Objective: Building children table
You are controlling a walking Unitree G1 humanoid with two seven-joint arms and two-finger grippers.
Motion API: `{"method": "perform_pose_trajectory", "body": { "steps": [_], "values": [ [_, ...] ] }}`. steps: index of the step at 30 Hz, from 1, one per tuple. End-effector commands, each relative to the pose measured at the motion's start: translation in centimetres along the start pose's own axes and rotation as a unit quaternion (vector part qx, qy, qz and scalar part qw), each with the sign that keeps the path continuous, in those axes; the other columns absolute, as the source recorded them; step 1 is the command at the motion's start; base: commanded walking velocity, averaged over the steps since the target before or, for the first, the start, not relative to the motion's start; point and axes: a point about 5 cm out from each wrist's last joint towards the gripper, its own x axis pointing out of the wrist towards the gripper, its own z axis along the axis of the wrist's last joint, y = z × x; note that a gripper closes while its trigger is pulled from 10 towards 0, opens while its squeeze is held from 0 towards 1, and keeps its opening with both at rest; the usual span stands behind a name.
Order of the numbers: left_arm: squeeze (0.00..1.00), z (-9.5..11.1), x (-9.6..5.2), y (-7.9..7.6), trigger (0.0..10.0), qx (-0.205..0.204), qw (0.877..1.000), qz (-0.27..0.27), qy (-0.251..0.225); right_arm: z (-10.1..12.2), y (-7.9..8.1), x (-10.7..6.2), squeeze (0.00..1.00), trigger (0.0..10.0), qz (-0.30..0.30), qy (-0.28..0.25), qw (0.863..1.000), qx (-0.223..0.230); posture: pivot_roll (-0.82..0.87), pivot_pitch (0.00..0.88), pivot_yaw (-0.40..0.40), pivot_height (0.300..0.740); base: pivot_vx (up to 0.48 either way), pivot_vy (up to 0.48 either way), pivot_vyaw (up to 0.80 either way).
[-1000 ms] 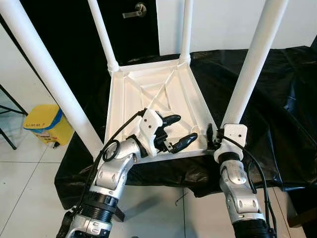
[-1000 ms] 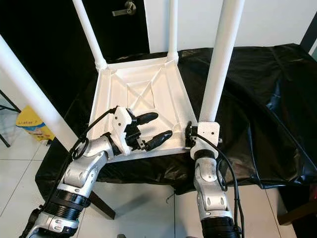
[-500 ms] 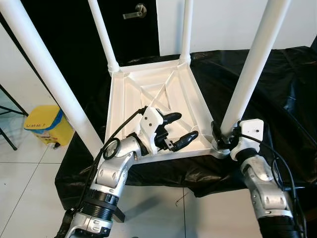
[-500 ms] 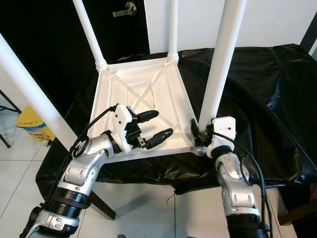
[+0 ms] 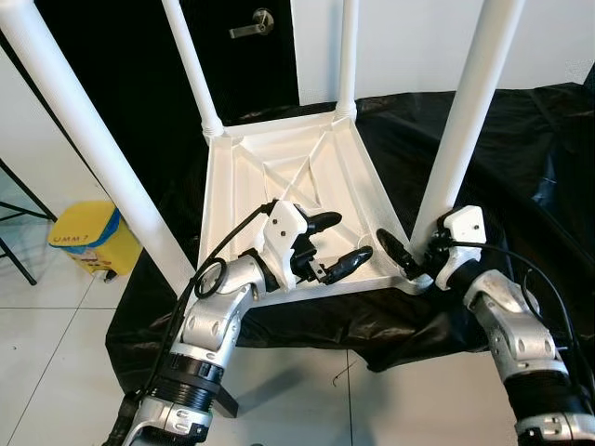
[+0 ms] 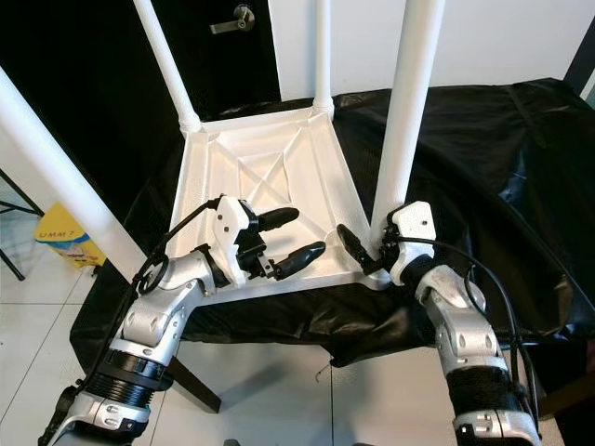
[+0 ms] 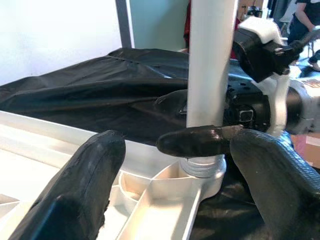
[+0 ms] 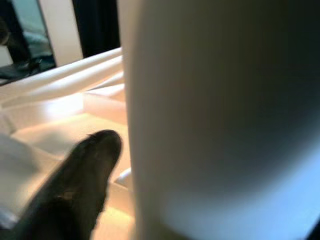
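Open low around the near right leg (image 5: pixel 462 121), the right gripper (image 5: pixel 414 257) has its black fingers set around the leg's base, one finger (image 5: pixel 392 253) on the inner side and the other hidden behind the post. They stand open around it, right where the leg enters the corner socket of the tabletop (image 5: pixel 288 181). A second ago this wrist stood straight up under the leg; now the forearm has swung out to the lower right of the frame and the wrist has rolled. I take that for a reset between turns of the leg in its socket, so the screwing-in is under way, though I cannot see how far home it sits.

The left gripper (image 5: pixel 339 243) hovers over the near edge of the upturned top, lower centre of the frame, fingers spread and holding nothing. It has barely stirred in that time.

All four white legs stand up from the inverted top: two far ones at the upper centre, a thick one crossing the upper left, and the one being worked. The table looks close to built.

It lies on a surface draped in crumpled black sheet (image 5: pixel 539 167). Beyond is a white wall and a dark door with a lever handle (image 5: pixel 253 22). A yellow bin (image 5: pixel 84 242) sits on the pale tiled floor at the left edge.
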Motion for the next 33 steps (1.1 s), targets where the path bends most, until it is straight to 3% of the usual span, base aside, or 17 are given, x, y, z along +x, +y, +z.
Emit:
{"method": "perform_pose_trajectory", "body": {
  "steps": [1, 12, 13, 22, 24, 26, 33],
  "values": [
    [0.0, 0.3, -0.2, 0.6, 10.0, 0.009, 1.0, 0.03, -0.001, -0.3, 0.5, 0.6, 0.0, 0.0, 0.024, 0.007, 1.0, -0.005, -0.13, 0.0, 0.089, 0.74, 0.0, 0.0, 0.0],
    [0.0, 0.2, -0.3, 0.5, 10.0, 0.008, 1.0, 0.03, -0.001, -1.5, 0.6, -0.3, 0.0, 0.0, 0.036, 0.026, 0.999, 0.004, -0.13, 0.0, 0.094, 0.74, 0.0, 0.0, 0.0],
    [0.0, 0.2, -0.3, 0.5, 10.0, 0.008, 1.0, 0.03, 0.0, -1.6, 0.6, -0.3, 0.0, 10.0, 0.032, 0.028, 0.999, 0.005, -0.13, 0.0, 0.095, 0.74, 0.0, 0.0, 0.0],
    [0.0, -0.1, -0.4, 0.4, 10.0, 0.005, 1.0, 0.029, 0.003, -2.2, 0.6, -0.4, 0.0, 10.0, -0.009, 0.037, 0.999, 0.007, -0.13, 0.0, 0.09, 0.74, 0.0, 0.0, 0.0],
    [0.0, -0.1, -0.4, 0.4, 10.0, 0.004, 1.0, 0.029, 0.004, -2.4, 0.6, -0.4, 0.0, 10.0, -0.025, 0.042, 0.999, 0.006, -0.13, 0.0, 0.087, 0.74, 0.0, 0.0, 0.0],
    [0.0, -0.3, -0.4, 0.3, 10.0, 0.004, 1.0, 0.03, 0.006, -2.7, 0.7, -0.3, 0.0, 10.0, -0.077, 0.046, 0.996, 0.003, -0.14, 0.0, 0.082, 0.74, 0.0, 0.0, 0.0],
    [0.0, -0.4, -0.3, 0.3, 10.0, 0.003, 0.999, 0.031, 0.006, -2.7, 1.4, 0.0, 0.0, 10.0, -0.114, 0.043, 0.993, 0.01, -0.14, 0.0, 0.08, 0.74, 0.0, 0.0, 0.0]
  ]
}}
